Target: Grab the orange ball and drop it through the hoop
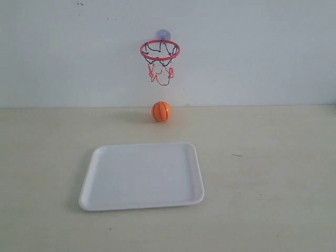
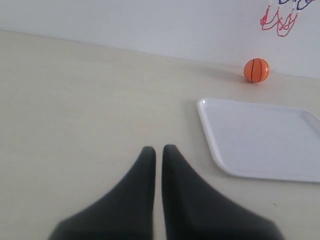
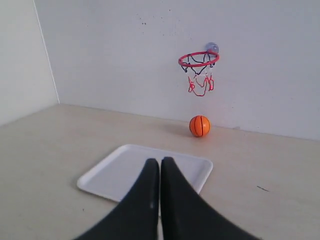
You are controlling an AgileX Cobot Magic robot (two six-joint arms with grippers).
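ball point(image 1: 161, 111) on counter point(image 1: 273, 173) below hoop point(image 1: 159, 50) | right tool point(image 3: 160, 160) closed, empty; ball dead ahead beyond tray point(image 3: 120, 170) | left tool point(image 2: 156, 148) closed, empty; ball ahead, well off its line | right arm judged better placed

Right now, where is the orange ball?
In the exterior view the orange ball rests on the table near the middle, below the hoop and just beyond the far edge of the white tray.

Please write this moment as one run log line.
phase: before pick | ball: on table below hoop, not held | tray: apart from ball | left gripper: shut, empty | right gripper: shut, empty
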